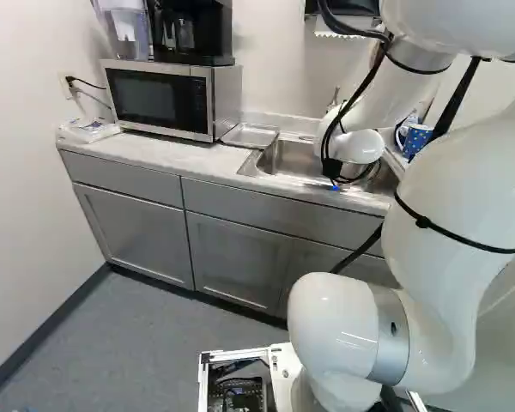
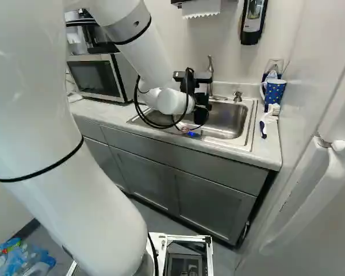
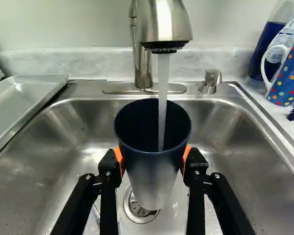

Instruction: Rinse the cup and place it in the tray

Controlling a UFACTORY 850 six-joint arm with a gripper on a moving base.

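Over the sink, the gripper [image 2: 202, 103] reaches out from the wrist in the right base view; its fingertips cannot be made out there. The wrist view shows the gripper [image 3: 153, 164] shut on a dark blue cup [image 3: 152, 171], with an orange pad against each side. The cup's mouth faces up under the faucet [image 3: 164, 22], and a stream of water [image 3: 163, 83] runs into it. Below the cup is the sink drain [image 3: 137, 208]. A shallow metal tray [image 1: 251, 136] lies on the counter between microwave and sink; the wrist view also shows this tray [image 3: 14, 100].
The steel sink [image 2: 230, 123] surrounds the space below the gripper. A dotted blue mug [image 2: 274, 92], a brush [image 2: 263, 127] and a soap pump [image 2: 237, 96] are beside it. A microwave [image 1: 159, 99] stands on the counter [image 1: 154, 154]. Cabinets stand below; a white door is at the far right.
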